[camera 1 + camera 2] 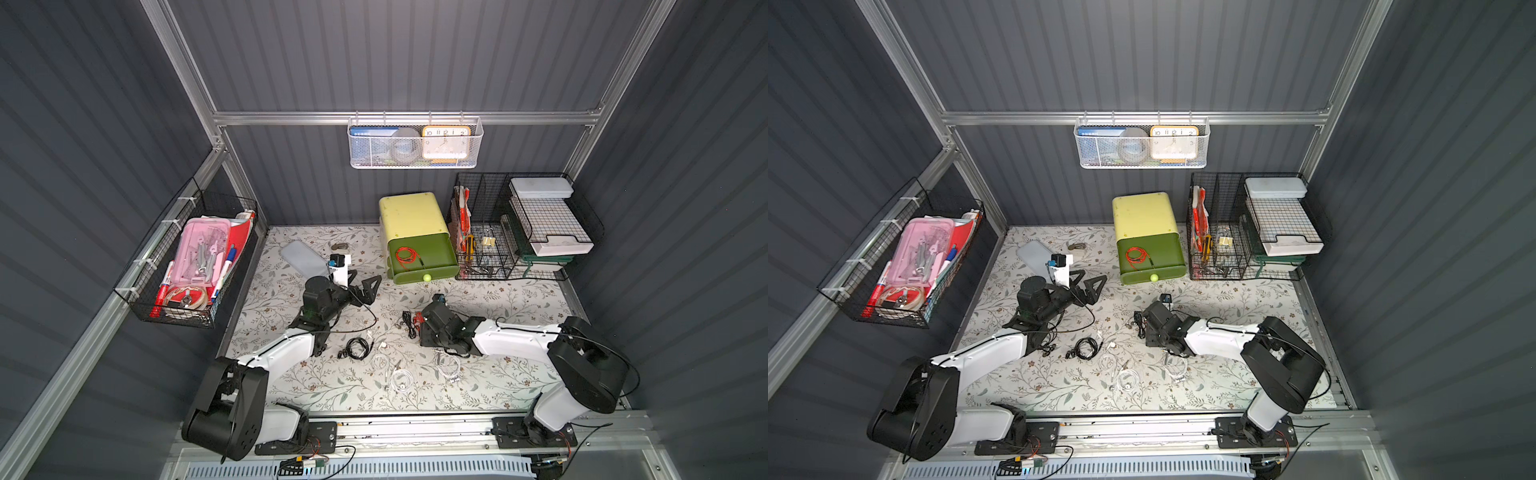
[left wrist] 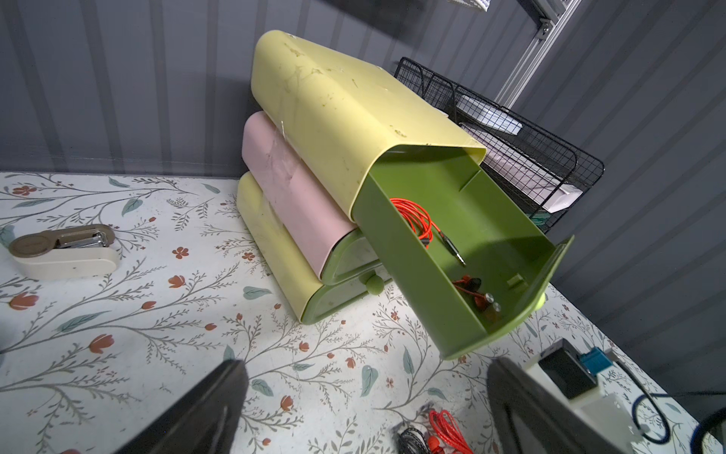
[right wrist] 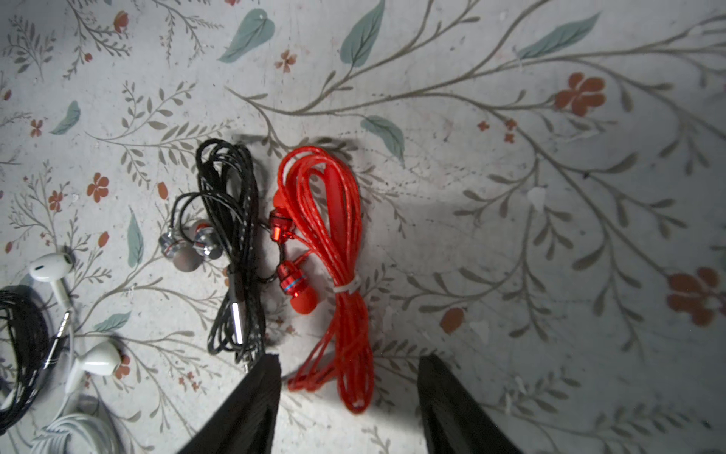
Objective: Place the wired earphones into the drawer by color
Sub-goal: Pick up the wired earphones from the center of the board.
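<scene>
The right gripper is closest. Its two black fingers stand apart, one on each side of the end of the red earphones. They are not squeezing the cable. The red earphones lie flat on the flowery table, in front of the green drawer and a little way from it. The black earphones lie just beside the red ones. The white earphones lie farther from the drawer. The drawer sticks out of its yellow box, and another red set lies inside it. The left gripper is near the drawer and points at it. Its fingers are wide apart and hold nothing.
</scene>
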You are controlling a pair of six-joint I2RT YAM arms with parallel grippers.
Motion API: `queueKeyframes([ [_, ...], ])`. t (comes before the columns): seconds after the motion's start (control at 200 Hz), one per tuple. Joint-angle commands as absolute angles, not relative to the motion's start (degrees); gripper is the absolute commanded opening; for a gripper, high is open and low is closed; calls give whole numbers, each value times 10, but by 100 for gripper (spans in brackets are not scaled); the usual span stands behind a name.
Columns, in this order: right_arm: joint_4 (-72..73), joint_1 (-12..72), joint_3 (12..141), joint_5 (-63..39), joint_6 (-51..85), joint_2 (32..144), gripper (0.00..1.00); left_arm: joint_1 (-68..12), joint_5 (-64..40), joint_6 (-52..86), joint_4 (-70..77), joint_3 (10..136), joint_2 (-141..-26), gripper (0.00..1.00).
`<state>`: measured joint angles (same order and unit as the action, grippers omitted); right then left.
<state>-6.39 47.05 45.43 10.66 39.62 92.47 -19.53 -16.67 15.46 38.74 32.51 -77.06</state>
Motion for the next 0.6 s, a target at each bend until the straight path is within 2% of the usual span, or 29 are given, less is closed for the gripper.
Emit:
queueKeyframes([
  [0.0,-58,474,468,121,398,938,59,-197,-171,144,391,324,-769,99],
  [0.175,-56,474,465,126,403,941,53,-197,-170,143,390,324,-769,99],
  [0.305,-57,474,460,130,404,941,39,-197,-170,144,390,325,-770,99],
  [0.595,-59,473,456,132,407,940,23,-197,-169,143,388,325,-767,99],
])
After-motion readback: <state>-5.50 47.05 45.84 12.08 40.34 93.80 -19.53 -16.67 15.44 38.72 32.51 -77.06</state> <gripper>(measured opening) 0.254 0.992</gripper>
